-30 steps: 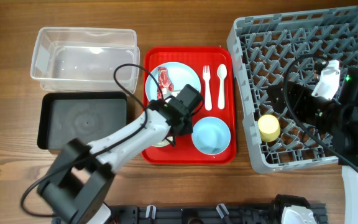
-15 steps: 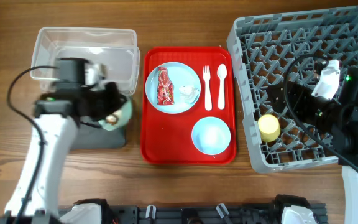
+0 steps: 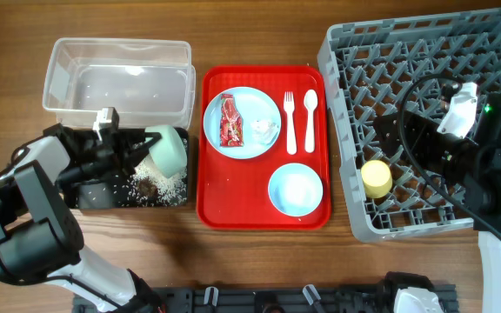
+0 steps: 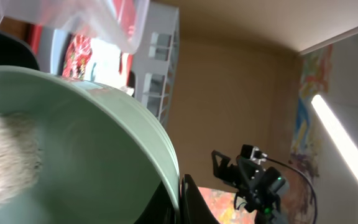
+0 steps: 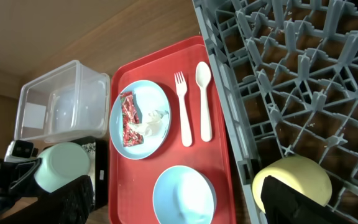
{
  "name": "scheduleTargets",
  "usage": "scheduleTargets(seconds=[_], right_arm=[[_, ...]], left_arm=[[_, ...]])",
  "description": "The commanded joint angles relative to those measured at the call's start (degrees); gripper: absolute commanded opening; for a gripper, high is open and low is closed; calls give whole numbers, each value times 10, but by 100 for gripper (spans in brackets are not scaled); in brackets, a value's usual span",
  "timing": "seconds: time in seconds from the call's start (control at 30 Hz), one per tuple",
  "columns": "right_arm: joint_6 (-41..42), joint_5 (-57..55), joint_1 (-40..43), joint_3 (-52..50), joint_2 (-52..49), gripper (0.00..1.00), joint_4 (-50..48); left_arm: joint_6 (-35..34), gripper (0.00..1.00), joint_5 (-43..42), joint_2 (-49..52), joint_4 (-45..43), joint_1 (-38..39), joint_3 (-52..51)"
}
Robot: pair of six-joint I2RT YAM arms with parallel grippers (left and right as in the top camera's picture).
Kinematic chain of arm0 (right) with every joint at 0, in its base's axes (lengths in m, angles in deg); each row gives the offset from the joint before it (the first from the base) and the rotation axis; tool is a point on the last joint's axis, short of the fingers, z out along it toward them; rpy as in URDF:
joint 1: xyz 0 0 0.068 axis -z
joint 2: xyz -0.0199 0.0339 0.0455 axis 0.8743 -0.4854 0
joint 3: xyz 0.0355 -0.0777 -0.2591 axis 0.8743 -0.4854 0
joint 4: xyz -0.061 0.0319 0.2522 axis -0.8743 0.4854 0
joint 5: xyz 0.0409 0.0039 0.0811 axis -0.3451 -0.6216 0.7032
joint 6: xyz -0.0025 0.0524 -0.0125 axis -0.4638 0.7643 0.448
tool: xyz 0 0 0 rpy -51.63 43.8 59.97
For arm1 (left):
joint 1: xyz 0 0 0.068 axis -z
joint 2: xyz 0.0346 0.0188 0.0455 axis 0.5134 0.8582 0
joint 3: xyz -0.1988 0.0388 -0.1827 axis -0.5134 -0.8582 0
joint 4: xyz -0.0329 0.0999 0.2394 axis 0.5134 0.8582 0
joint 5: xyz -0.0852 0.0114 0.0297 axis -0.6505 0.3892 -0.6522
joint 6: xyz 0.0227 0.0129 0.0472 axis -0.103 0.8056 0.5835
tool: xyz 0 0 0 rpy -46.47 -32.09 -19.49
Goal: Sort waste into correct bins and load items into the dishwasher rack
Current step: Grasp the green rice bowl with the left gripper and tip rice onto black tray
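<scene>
Pinching the pale green bowl (image 3: 169, 148) tilted, the left gripper (image 3: 140, 150) dumps rice (image 3: 165, 184) into the black tray (image 3: 90, 198); right gripper (image 5: 176, 194) hangs spread.

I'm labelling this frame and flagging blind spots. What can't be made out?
- Overhead: the right arm covers the right side of the dishwasher rack.
- Overhead: the left arm and pale green bowl hide part of the black tray.
- Left wrist: the bowl's contents are blurred.
- Right wrist: a blurred dark finger covers the lower part of the yellow cup.
</scene>
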Motion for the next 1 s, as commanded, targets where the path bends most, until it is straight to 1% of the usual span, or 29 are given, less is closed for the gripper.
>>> scheduleTargets(seconds=[0.0, 0.07, 0.13, 0.17, 0.2, 0.23, 0.27, 0.3, 0.37, 0.47, 0.57, 0.6, 0.63, 0.67, 0.7, 0.73, 0.8, 0.87, 0.9, 0.97], right_arm=[[4, 7, -2, 7, -2, 88, -5], [4, 7, -2, 7, -2, 89, -5], [4, 7, -2, 7, -2, 88, -5], [4, 7, -2, 7, -2, 89, -5], [4, 7, -2, 7, -2, 89, -5], [4, 7, -2, 7, -2, 89, -5], [4, 7, -2, 7, -2, 89, -7], [4, 7, -2, 7, -2, 89, -10], [4, 7, -2, 7, -2, 89, -10], [4, 7, -2, 7, -2, 89, -12], [4, 7, -2, 7, -2, 89, -14], [4, 7, -2, 7, -2, 90, -14], [4, 7, -2, 7, -2, 89, -16], [4, 7, -2, 7, -2, 90, -17], [4, 7, -2, 7, -2, 90, -18], [4, 7, -2, 7, -2, 90, -18], [4, 7, -2, 7, -2, 90, -18], [5, 7, -2, 7, -2, 90, -19], [5, 7, -2, 7, -2, 90, -19], [5, 7, -2, 7, -2, 90, -19]], left_arm=[[26, 4, -43, -7, 17, -21, 0], [27, 4, -43, -8, 24, -34, 0], [44, 4, -43, -9, 26, -49, 0], [38, 4, -43, -9, 52, -52, 0], [51, 4, -43, -12, 86, -53, 1], [101, 4, -32, -14, 89, -53, 1], [92, 4, -1, -14, 73, -54, 1], [68, 4, 9, -14, 95, -53, 1], [177, 4, 8, -32, 164, -53, 1], [191, 4, 53, -62, 178, -54, 1], [187, 4, 129, -132, 179, -50, 3], [159, 4, 163, -169, 165, -47, 6], [114, 4, 197, -199, 143, -42, 9], [44, 4, 259, -241, 105, -33, 14], [-48, 4, 382, -308, 57, 2, 16], [-88, 4, 441, -347, 40, 39, 16], [-144, 4, 501, -395, 20, 113, 16], [-238, 4, 601, -427, -6, 238, 16], [-280, 4, 658, -427, -11, 301, 16], [-336, 4, 763, -408, -17, 414, 13]])
